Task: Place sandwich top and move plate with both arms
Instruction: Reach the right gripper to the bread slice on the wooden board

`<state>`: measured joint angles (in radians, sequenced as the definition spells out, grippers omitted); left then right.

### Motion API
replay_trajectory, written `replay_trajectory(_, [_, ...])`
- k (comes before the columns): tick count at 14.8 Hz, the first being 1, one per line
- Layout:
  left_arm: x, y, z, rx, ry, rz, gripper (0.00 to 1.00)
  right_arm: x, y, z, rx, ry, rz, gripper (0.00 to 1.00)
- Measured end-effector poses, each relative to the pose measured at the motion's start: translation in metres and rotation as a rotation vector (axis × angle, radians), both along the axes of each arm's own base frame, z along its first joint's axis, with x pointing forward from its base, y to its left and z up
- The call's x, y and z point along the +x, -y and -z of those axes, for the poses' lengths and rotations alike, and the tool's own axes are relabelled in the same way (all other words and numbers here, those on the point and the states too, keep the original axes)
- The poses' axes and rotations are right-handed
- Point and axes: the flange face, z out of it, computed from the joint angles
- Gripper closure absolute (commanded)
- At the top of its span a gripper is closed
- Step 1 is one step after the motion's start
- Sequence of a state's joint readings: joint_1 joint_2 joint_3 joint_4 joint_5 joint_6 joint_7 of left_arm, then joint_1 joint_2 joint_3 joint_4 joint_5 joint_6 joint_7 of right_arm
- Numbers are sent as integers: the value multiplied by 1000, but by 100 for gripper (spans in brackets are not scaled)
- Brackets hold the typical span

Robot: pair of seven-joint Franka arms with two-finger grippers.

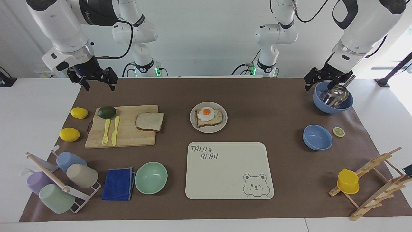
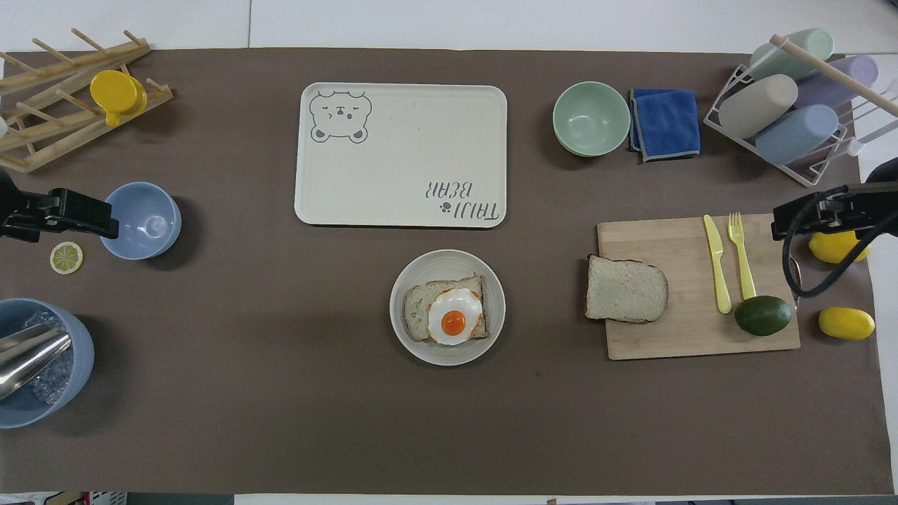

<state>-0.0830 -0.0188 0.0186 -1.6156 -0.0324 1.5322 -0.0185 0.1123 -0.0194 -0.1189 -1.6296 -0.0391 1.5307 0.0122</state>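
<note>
The sandwich top (image 1: pixel 149 121) (image 2: pixel 626 289), a pale bread slice with a brown crust, lies flat on the wooden cutting board (image 1: pixel 128 138) (image 2: pixel 673 337), at its edge toward the plate. The round beige plate (image 1: pixel 209 130) (image 2: pixel 449 263) sits mid-table and holds a bread slice topped with a fried egg (image 1: pixel 206 112) (image 2: pixel 453 320). My right gripper (image 1: pixel 99 85) (image 2: pixel 789 217) hangs open and empty, raised over the right arm's end of the mat near the board. My left gripper (image 1: pixel 326 83) (image 2: pixel 98 219) hangs open and empty above the small blue bowl near the one with a metal scoop (image 1: pixel 333 96) (image 2: pixel 42 358).
A cream bear tray (image 1: pixel 229 170) (image 2: pixel 402 154) lies just farther from the robots than the plate. A mint bowl (image 1: pixel 151 178), blue cloth (image 1: pixel 118 183) and cup rack (image 1: pixel 61 180) stand past the board. Fork, knife, avocado (image 1: pixel 106 111) and two lemons are by the board. The small blue bowl (image 1: pixel 317 137) and wooden rack (image 1: pixel 373 180) are at the left arm's end.
</note>
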Motion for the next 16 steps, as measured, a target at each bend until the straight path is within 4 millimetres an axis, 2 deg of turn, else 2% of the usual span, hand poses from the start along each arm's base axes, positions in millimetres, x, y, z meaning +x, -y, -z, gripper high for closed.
replay_trajectory(6, [0,0,0,0,0,0,0,0,-3,-1,1,2,-5,0])
replay_trajectory(10, [0,0,0,0,0,0,0,-2,-12,0,4,-4,-23,0])
replay_trajectory(11, [0,0,0,0,0,0,0,-3,-22,2,15,-3,-39,0])
replay_trajectory(12, [0,0,0,0,0,0,0,-3,-41,7,19,9,-71,0])
replay_trajectory(14, [0,0,0,0,0,0,0,-4,-99,29,12,19,-91,0])
replay_trajectory(16, [0,0,0,0,0,0,0,-7,-167,69,-35,13,-78,0])
